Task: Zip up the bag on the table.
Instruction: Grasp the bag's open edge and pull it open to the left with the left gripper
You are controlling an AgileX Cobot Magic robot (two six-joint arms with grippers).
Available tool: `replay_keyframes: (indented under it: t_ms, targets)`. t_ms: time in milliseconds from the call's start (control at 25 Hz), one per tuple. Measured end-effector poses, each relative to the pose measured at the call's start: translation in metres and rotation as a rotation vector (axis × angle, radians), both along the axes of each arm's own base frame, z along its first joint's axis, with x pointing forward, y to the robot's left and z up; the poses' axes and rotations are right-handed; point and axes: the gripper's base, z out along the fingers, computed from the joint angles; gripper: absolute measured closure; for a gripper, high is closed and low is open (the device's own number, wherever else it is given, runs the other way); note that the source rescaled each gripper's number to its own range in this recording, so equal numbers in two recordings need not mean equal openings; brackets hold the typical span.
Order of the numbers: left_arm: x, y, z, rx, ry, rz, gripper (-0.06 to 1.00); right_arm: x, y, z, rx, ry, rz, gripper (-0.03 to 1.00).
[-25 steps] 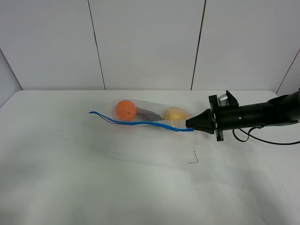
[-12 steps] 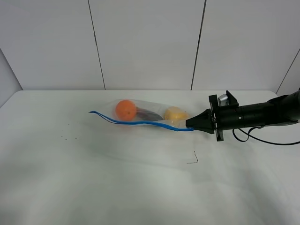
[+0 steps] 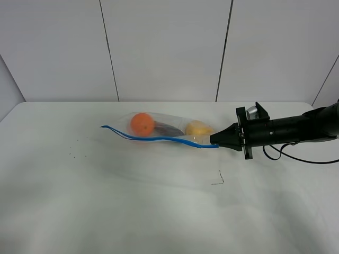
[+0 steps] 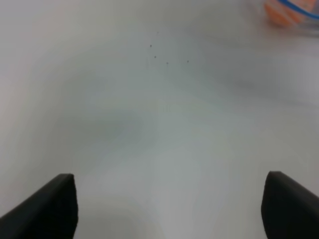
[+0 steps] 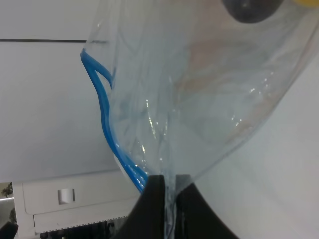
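The right tool [image 3: 214,141] pinches the end of the bag [image 3: 164,127] at its blue zip strip [image 3: 153,139]; the bag stretches away from its tips across the tabletop [image 3: 106,201]. The left tool [image 4: 169,199] hangs spread, with the bag well ahead of it.

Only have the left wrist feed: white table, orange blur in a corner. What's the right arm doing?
Observer: Right pincer is shut on the bag's right end, by the blue zip strip.
Operator: Zip closed?
Observer: No, the strip's two tracks gape apart at the bag's left end.
Operator: Anything holding that end?
Observer: Nothing; the left pincer is outside the high view.
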Motion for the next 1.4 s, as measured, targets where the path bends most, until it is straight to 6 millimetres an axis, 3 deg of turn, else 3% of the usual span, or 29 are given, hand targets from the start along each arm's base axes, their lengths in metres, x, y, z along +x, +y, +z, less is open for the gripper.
replay_keyframes:
  t_ms: [120,240,440,600,920,1160,1400]
  targets:
    - [0.009,-0.004,0.022,0.009,-0.070,-0.049,-0.06,0.000,0.000,0.000,0.000,0.000,0.000,0.97]
    - [0.033,-0.008,0.043,0.069,-0.057,-0.132,-0.06,0.000,0.000,0.000,0.000,0.000,0.000,0.97]
    - [0.091,-0.011,0.070,0.273,-0.029,-0.284,-0.06,0.000,0.000,0.000,0.000,0.000,0.000,0.97]
    - [0.128,-0.015,0.078,0.440,-0.027,-0.397,-0.06,0.000,0.000,0.000,0.000,0.000,0.000,0.97]
    - [0.189,-0.041,0.052,0.597,0.035,-0.593,-0.06,0.000,0.000,0.000,-0.001,-0.004,0.002,0.97]
    - [0.208,-0.101,0.020,0.792,-0.016,-0.852,-0.06,0.000,0.000,0.000,-0.002,-0.008,0.003,0.97]
    - [0.210,-0.159,-0.034,0.996,-0.020,-1.105,-0.06,0.000,0.000,0.000,-0.002,-0.008,0.004,0.97]
